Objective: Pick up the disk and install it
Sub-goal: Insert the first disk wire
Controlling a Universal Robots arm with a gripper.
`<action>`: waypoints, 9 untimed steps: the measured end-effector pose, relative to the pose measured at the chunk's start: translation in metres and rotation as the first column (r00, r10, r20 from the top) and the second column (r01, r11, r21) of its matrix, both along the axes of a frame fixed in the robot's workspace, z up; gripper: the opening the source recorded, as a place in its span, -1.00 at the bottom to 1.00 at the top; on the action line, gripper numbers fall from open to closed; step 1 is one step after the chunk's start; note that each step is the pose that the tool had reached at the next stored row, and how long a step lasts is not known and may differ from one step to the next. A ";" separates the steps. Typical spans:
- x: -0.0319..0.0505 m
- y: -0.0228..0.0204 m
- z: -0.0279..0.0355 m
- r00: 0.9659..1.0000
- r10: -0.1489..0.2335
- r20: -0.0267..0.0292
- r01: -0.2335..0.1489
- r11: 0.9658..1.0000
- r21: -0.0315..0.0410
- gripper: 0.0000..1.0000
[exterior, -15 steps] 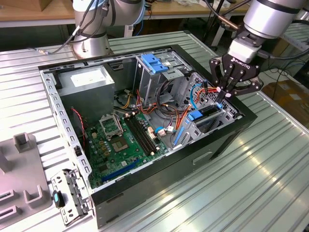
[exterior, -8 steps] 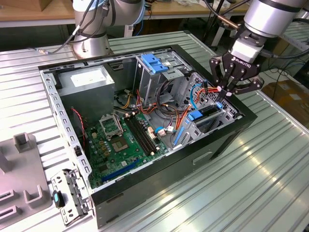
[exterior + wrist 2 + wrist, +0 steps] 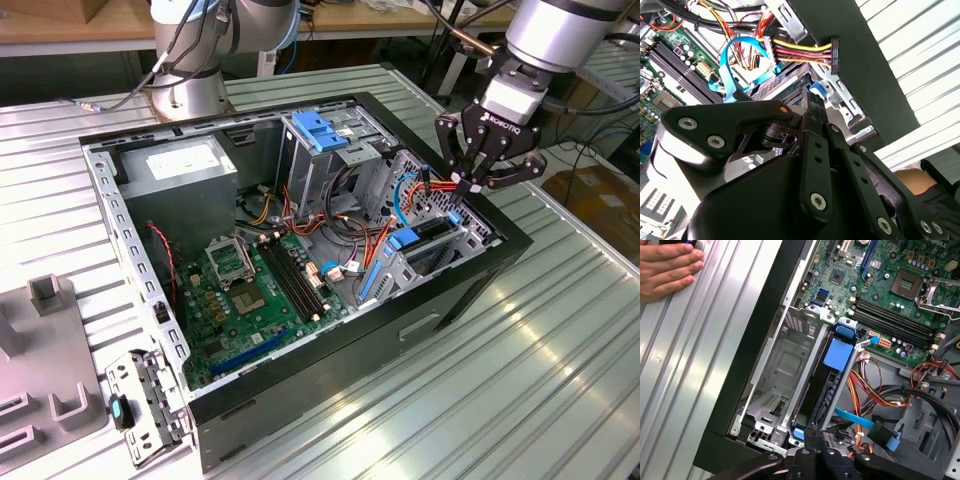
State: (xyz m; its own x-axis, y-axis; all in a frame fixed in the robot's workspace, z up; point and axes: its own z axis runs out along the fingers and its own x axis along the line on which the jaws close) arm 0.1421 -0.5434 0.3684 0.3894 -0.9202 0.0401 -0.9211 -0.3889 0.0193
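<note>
The disk [image 3: 832, 370] stands on edge in the drive bay at the open computer case's [image 3: 400, 335] corner, on the exterior view's right. Its blue carrier frame [image 3: 420, 238] and blue tab [image 3: 840, 354] show along its upper edge. My gripper [image 3: 474, 184] hangs just above the bay, over the end of the disk nearest the case wall. Its fingers are shut with nothing seen between them. In the first wrist view the fingertips [image 3: 814, 439] sit right by the disk's blue end clip [image 3: 799, 432]. In the second wrist view a finger [image 3: 816, 117] points at a blue clip [image 3: 818, 91].
A person's hand [image 3: 667, 267] rests on the ribbed metal table [image 3: 520, 380] beside the case. Orange, red and yellow power cables [image 3: 800, 52] and a blue data cable [image 3: 852, 417] run close to the bay. A tall grey drive cage [image 3: 320, 140] and the motherboard [image 3: 250, 290] lie further inside.
</note>
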 end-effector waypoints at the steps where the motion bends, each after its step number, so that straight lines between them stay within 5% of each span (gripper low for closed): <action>1: 0.0014 0.0009 0.0000 1.000 0.004 0.000 -0.004 1.000 0.000 -0.79; 9: 0.0058 0.0036 0.0036 0.998 0.059 -0.002 -0.059 0.998 0.000 -0.79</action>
State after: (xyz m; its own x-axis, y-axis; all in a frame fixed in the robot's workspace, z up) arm 0.1479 -0.5398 0.3720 0.4429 -0.8957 0.0395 -0.8966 -0.4424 0.0208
